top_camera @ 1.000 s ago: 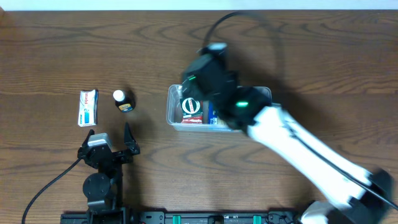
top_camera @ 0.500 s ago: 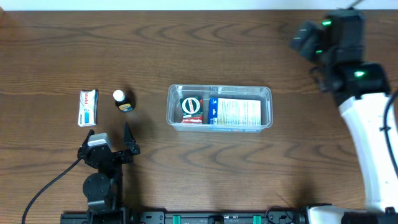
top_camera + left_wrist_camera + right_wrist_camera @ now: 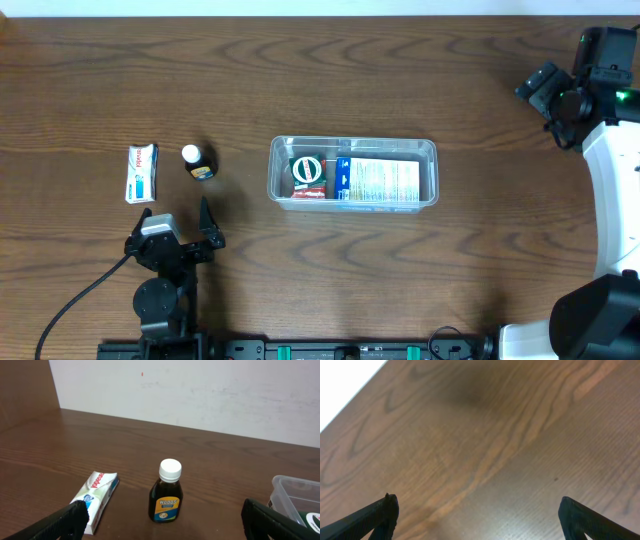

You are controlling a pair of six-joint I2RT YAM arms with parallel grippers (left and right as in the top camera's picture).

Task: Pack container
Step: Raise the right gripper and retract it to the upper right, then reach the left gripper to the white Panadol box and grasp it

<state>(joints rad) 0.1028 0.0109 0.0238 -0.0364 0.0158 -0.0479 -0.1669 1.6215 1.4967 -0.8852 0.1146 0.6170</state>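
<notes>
The clear plastic container (image 3: 353,146) sits mid-table and holds a round green-and-white item (image 3: 306,169), a red packet and a blue-and-white box (image 3: 378,180). Its corner shows in the left wrist view (image 3: 295,491). A small dark bottle with a white cap (image 3: 197,161) (image 3: 166,492) and a white Panadol box (image 3: 141,172) (image 3: 96,497) lie to its left. My left gripper (image 3: 178,223) (image 3: 162,520) is open and empty, low at the front left, facing the bottle. My right gripper (image 3: 548,98) (image 3: 477,517) is open and empty at the far right, above bare wood.
A white wall (image 3: 200,390) runs behind the table's far edge. The left arm's cable (image 3: 75,300) trails to the front left. The right arm (image 3: 615,180) runs along the right edge of the table.
My right arm has swung from over the container to the far right back corner. The blue-and-white box now lies in the container. The left arm has not moved.
</notes>
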